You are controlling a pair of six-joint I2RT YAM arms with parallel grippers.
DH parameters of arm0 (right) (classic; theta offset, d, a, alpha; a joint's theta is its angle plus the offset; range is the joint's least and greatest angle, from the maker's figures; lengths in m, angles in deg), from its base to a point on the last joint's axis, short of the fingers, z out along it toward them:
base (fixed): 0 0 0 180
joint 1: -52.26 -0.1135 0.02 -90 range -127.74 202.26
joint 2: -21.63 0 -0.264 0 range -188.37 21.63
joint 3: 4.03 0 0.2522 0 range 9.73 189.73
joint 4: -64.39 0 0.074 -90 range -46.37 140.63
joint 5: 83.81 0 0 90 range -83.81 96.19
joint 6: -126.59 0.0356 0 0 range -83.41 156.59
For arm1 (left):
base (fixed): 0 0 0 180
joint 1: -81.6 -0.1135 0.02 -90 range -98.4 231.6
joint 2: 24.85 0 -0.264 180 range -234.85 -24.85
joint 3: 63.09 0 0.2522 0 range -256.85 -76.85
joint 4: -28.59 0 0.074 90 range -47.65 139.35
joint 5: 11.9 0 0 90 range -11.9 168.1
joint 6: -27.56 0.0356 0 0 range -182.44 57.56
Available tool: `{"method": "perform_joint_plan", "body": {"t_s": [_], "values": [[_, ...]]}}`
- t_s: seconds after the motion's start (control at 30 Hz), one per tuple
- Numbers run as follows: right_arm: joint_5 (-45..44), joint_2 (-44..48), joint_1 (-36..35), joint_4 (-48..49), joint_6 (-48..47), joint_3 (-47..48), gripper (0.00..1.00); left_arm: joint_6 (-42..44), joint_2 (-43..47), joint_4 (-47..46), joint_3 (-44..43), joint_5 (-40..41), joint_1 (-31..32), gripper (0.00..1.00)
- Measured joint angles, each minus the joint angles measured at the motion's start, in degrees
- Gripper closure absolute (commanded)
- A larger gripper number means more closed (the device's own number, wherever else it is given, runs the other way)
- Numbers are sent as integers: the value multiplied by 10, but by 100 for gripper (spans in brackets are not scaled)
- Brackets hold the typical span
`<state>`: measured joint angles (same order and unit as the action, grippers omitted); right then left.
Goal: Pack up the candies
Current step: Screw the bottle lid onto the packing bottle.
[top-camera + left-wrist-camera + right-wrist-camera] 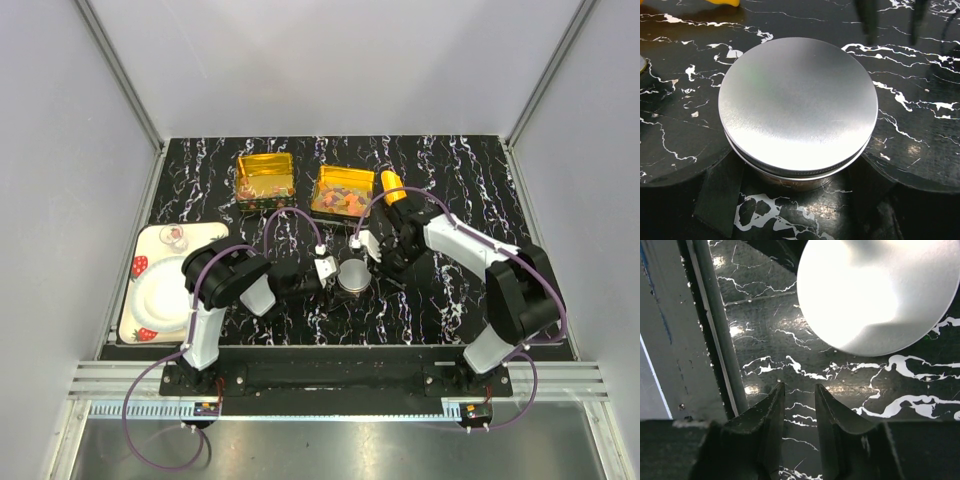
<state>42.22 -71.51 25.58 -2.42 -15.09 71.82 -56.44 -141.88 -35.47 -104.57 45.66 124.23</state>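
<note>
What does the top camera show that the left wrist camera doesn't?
Only the top view shows the left gold tin and the right gold tin, the candies in them, and the strawberry-patterned plate. Only the left wrist view shows the round tin up close: lid seated flat, ridged rim beneath it. Both show that round tin and the black marbled table. The orange scoop is partly hidden by the right arm from above, and only a sliver shows at the wrist view's top edge.

Square gold tins: two, left tin (265,160) and right tin (345,173). Round silver tin (352,276): one, inside the left gripper (795,172). Orange scoop (392,187): one. Plate (165,295): one. Small glass (174,238): one. Candies (340,203): too many to count.
</note>
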Motion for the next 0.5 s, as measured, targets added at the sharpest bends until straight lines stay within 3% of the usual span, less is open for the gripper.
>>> {"method": "perform_joint_plan", "body": {"t_s": [0.23, 0.4, 0.5], "values": [[1, 35, 1, -26, 0, 16, 56, 0, 0, 0, 0, 2, -1, 69], [20, 38, 2, -3, 19, 68, 39, 0, 0, 0, 0, 2, -1, 69], [38, 24, 2, 23, 38, 92, 35, 0, 0, 0, 0, 2, -1, 69]]}}
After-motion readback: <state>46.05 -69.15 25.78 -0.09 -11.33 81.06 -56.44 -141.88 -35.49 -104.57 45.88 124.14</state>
